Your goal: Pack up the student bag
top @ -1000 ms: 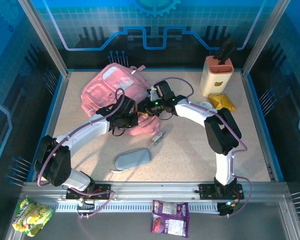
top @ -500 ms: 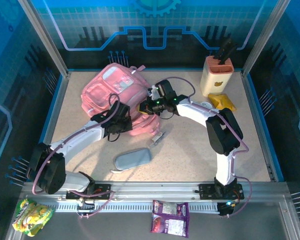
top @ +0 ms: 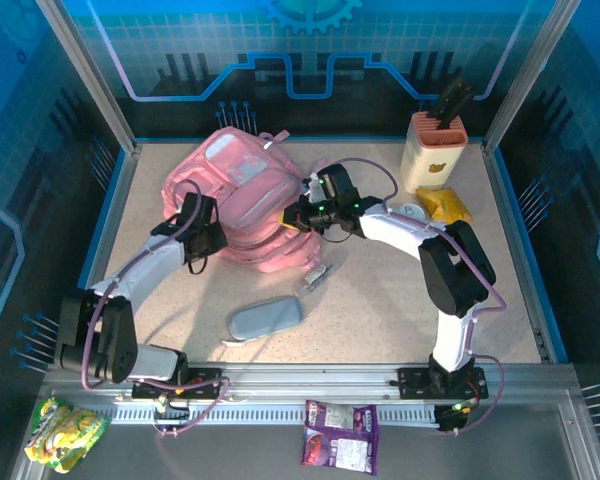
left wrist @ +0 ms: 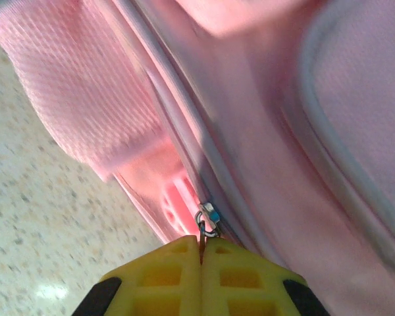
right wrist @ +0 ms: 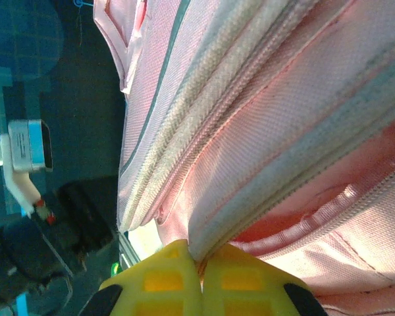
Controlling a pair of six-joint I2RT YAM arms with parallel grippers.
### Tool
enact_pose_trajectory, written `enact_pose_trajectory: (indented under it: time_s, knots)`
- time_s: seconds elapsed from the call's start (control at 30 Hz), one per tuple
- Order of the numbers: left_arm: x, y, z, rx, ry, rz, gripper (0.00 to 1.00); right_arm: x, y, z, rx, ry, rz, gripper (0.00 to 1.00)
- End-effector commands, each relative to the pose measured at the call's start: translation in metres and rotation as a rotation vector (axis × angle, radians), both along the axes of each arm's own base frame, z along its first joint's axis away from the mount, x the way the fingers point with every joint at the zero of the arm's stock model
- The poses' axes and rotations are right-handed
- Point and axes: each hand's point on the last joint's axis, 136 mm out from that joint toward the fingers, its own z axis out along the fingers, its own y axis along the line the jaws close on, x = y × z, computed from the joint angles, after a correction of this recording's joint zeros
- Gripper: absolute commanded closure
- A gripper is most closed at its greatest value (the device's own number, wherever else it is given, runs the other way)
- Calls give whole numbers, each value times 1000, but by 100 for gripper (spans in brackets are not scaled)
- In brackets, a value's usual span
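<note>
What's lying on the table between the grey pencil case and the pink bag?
One small silvery item, too small to identify, close to the student bag's near edge, beyond the pencil case; top view.

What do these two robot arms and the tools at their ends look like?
Both the left arm and right arm have white links and bulky black joints, with purplish cables looping alongside. The left tool and right tool have yellow fingers moulded with square recesses.

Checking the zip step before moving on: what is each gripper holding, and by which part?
Left gripper pinches the zip pull of the student bag; right gripper pinches a fabric edge of the bag beside a zip.
</note>
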Motion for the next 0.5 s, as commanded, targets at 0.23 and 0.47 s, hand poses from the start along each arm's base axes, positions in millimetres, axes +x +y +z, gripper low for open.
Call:
enact_pose_trajectory:
  time_s: [0.23, 0.47]
  knots:
    - [68, 59, 25, 35, -67, 87, 100, -12, 33, 21, 54, -75, 13, 100]
    - [40, 15, 18, -198, -53, 9, 66, -30, 19, 23, -4, -135, 123, 53]
